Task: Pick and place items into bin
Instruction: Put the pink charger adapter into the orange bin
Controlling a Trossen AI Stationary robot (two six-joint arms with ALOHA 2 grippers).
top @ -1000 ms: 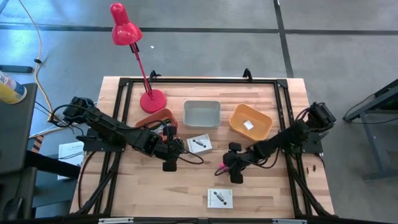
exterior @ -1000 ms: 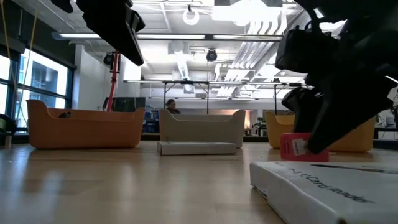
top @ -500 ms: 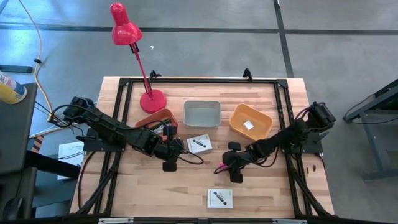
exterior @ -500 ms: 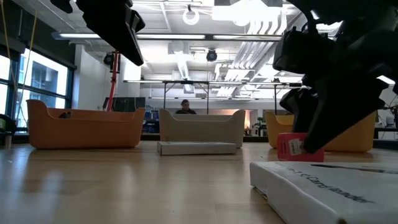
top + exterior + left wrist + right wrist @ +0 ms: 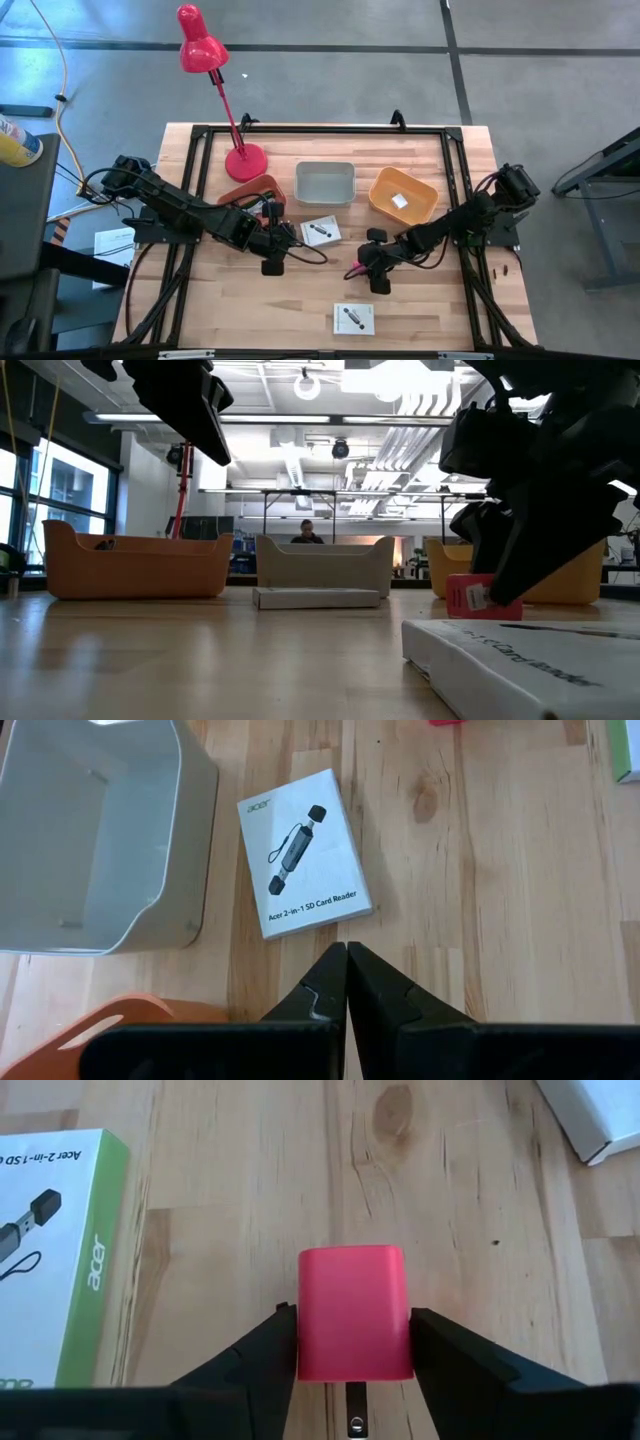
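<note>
Barely shifted, right claw [image 5: 352, 1380] surrounds pink block [image 5: 354, 1312]; left claw [image 5: 346, 982] pressed together.

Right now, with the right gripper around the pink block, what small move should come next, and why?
Probably close the right gripper on the pink block. Its fingers are already on both sides of the pink block, which sits low over the wooden table. It must be held firmly before travelling to the orange bin that already holds a white item.

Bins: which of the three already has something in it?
The orange bin by the right arm: a white block lies inside. The grey bin looks empty; the left orange bin's inside is hidden.
</note>
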